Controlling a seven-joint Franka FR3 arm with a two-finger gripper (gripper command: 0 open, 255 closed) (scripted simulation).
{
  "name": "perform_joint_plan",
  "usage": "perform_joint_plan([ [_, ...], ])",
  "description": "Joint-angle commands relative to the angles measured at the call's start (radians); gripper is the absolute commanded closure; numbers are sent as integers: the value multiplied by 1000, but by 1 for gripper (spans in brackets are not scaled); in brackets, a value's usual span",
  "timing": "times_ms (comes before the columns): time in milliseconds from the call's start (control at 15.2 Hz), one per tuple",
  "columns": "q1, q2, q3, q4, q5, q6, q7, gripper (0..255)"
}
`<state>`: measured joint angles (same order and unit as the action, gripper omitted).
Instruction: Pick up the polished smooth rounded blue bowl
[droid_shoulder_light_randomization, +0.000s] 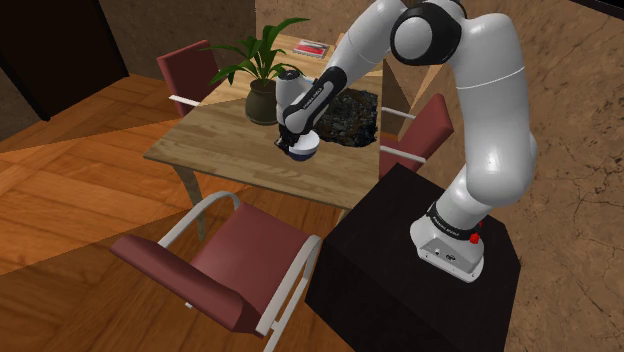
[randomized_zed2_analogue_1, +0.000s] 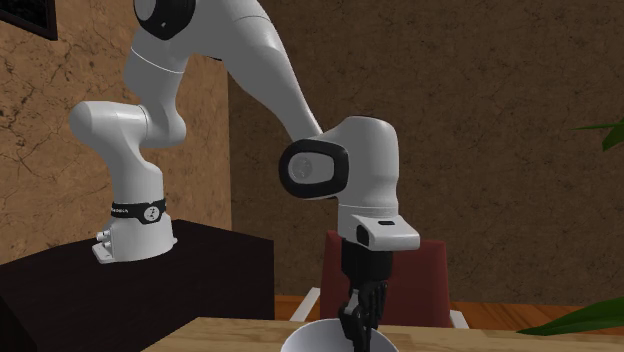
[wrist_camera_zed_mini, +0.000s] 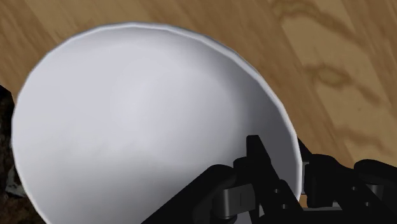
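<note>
Black claw (wrist_camera_zed_mini: 286, 162) pinched the rim of the bowl (wrist_camera_zed_mini: 140, 127), one finger inside and one outside, almost closed. Right under the claw, the bowl sat on the wooden tabletop (wrist_camera_zed_mini: 331, 57). A good lift needed a tight squeeze and a slow, straight rise, or the bowl could tip.

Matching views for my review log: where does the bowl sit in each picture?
Shoulder view: bowl on the table, beside the potted plant.
Second exterior view: bowl at the bottom edge, middle.
Wrist view: bowl, pale inside showing, rim in the pincer.
Shared landmark: the black pincer at the rim.
</note>
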<state>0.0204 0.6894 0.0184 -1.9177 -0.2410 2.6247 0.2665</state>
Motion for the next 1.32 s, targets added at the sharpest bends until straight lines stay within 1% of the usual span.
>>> perform_joint_plan([
  [0, 0, 1, 0, 0, 0, 1, 0, 255],
  [330, 0, 1, 0, 0, 0, 1, 0, 255],
  [1254, -15, -157, 23, -37, 25, -119, -30, 255],
])
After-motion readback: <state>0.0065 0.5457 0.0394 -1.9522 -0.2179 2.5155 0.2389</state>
